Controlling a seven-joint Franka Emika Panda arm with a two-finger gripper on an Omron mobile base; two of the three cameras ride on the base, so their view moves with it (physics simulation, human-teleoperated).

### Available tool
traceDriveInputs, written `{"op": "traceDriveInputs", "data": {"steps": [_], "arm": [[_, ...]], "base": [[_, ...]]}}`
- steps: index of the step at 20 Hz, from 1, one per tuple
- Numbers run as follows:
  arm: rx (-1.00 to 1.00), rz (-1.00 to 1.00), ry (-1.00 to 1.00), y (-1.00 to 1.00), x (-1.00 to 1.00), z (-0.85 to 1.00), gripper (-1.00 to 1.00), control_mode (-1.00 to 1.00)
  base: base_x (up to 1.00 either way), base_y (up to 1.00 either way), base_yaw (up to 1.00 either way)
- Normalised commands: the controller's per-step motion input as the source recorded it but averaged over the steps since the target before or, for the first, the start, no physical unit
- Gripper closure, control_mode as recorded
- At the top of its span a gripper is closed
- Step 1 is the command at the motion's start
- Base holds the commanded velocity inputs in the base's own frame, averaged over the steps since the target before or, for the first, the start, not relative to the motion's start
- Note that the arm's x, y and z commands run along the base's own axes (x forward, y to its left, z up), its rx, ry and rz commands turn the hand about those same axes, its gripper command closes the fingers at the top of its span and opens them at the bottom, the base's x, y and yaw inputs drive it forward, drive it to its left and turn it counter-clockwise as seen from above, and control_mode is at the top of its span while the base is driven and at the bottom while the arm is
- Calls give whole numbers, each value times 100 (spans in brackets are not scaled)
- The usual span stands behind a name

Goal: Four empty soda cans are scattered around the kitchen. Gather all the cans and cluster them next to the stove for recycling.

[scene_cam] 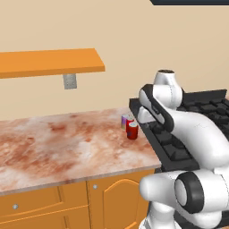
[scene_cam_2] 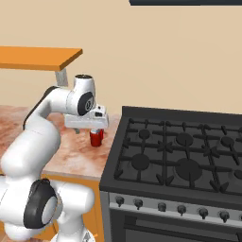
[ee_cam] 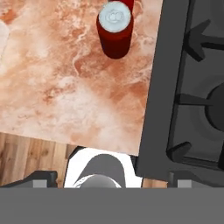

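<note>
Three soda cans stand close together on the marble counter [scene_cam: 58,143], right beside the stove's [scene_cam_2: 179,156] left edge: a purple can [scene_cam: 125,120], a red can [scene_cam: 130,118] in front of it, and another red can [scene_cam: 132,130] in front. My gripper [scene_cam_2: 90,129] hovers over the counter just in front of them, open and with nothing between its fingers. In the hand view the front red can [ee_cam: 114,30] stands upright, silvery top showing, well clear of the fingertips [ee_cam: 41,177]. A second red can [ee_cam: 127,3] peeks in behind it, and the stove [ee_cam: 188,87] runs down the right side.
An orange shelf [scene_cam: 49,62] with a grey support [scene_cam: 69,81] hangs on the wall over the counter's left part. Orange cabinets [scene_cam: 107,201] sit below the counter. Past the counter's front edge lies the plank floor [ee_cam: 30,157].
</note>
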Motion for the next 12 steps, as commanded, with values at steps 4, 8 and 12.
{"op": "traceDriveInputs", "data": {"steps": [4,8,12], "arm": [[0,-6,-10,-5,-58,46,-100,-100],[0,-7,-4,-4,-53,39,-100,-100],[0,-3,0,-1,-48,40,-100,-100]], "base": [[0,0,0],[0,0,0],[0,0,0]]}}
